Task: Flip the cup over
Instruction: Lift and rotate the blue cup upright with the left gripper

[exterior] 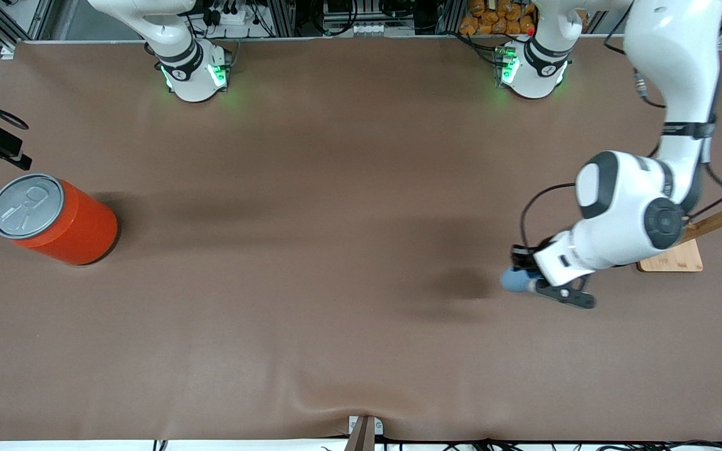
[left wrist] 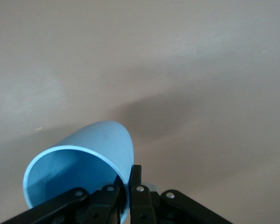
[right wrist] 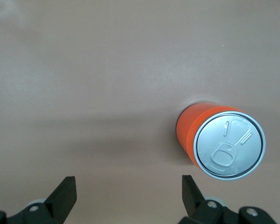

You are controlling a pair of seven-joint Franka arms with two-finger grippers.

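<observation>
The light-blue cup is held on its side above the table toward the left arm's end, its shadow on the mat beneath. My left gripper is shut on the cup's rim. In the left wrist view the cup shows its open mouth, and the left gripper pinches the wall with one finger inside and one outside. My right gripper is open and empty, waiting above the mat beside the orange can.
A large orange can with a grey lid stands toward the right arm's end and also shows in the right wrist view. A wooden rack stands by the left arm's elbow.
</observation>
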